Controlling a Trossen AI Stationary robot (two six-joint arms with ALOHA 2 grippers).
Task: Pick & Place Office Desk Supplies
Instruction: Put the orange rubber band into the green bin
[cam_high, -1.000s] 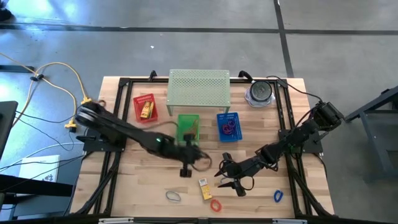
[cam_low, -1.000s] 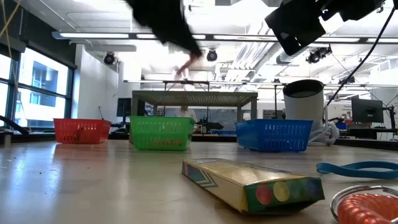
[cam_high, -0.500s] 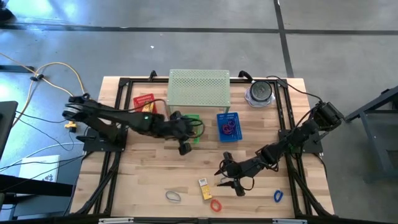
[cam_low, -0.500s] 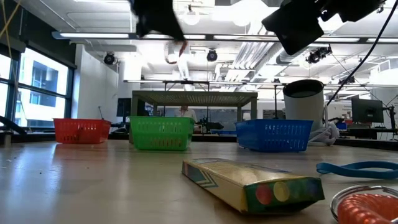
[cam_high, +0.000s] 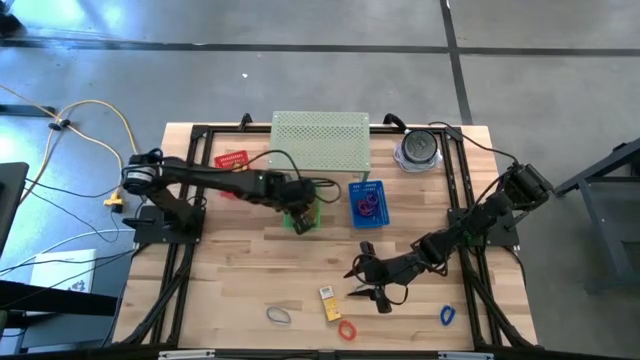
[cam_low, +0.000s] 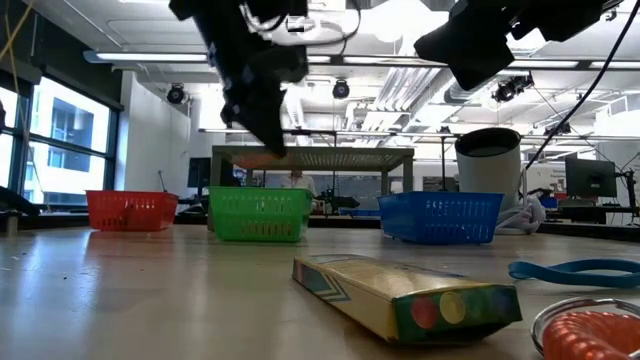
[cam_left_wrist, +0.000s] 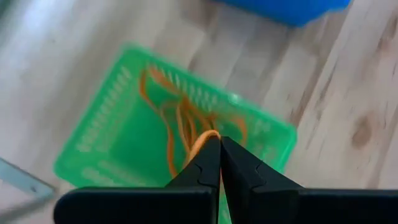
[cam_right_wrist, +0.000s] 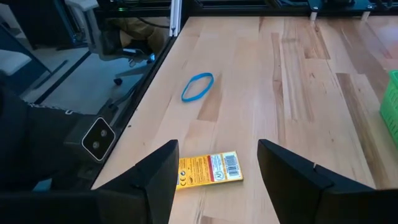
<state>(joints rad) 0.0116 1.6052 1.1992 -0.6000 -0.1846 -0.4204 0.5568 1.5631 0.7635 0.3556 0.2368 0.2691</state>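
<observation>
My left gripper (cam_high: 300, 217) hovers over the green basket (cam_high: 305, 203), shut on a thin orange loop (cam_left_wrist: 198, 142). More orange loops (cam_left_wrist: 177, 121) lie on the floor of that basket (cam_left_wrist: 106, 140). My right gripper (cam_high: 374, 291) stands open above the table's near middle. Its fingers sit well above and to the right of a yellow packet (cam_right_wrist: 208, 169) without touching it. That packet (cam_high: 328, 303) lies flat on the wood. A grey loop (cam_high: 278, 316), a red loop (cam_high: 347, 329) and a blue loop (cam_high: 447, 315) lie along the near edge. My left gripper pinches a short stretch of the orange loop (cam_left_wrist: 200, 140) between the tips of its two shut fingers. The fingers slant down from the table's left side. The loop hangs from the tips over the green basket; whether its lower part touches the loops inside, I cannot tell.
A red basket (cam_high: 232, 162) and a blue basket (cam_high: 366, 203) flank the green one. The pale green perforated shelf (cam_high: 320, 142) stands behind them, with a round grey reel (cam_high: 418, 149) at the far right. Black frame rails (cam_high: 190, 240) run along the table's sides.
My left gripper has swung from the middle of the table toward the far edge and now hangs over the green basket. It stayed shut and its wrist rolled on the way. The orange loop has travelled with it. My right gripper has kept still.
</observation>
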